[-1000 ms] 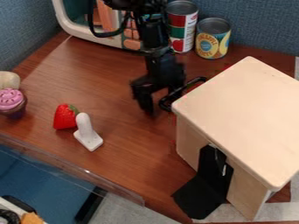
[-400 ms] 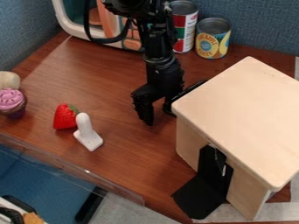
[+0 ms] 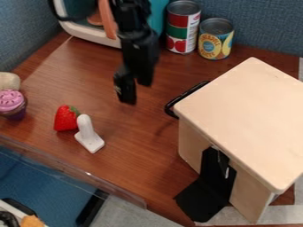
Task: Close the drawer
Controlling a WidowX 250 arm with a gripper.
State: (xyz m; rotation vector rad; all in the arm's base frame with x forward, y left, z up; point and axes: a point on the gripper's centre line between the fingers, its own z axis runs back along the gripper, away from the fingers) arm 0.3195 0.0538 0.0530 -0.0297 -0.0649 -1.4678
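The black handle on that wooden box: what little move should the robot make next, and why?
I'd probably raise the gripper up and away, without pushing again. The black handle sits close against the edge of the wooden box, with no pulled-out drawer showing between them, so the drawer looks shut, and the gripper hangs apart from the handle.

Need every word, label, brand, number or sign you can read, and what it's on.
Nothing I can quote with certainty.
Yellow-and-blue can: lettering across the label, too small to quote reliably.
Red, white and green can: fine print on the white part, too small to read.
Wooden box: no lettering I can make out.
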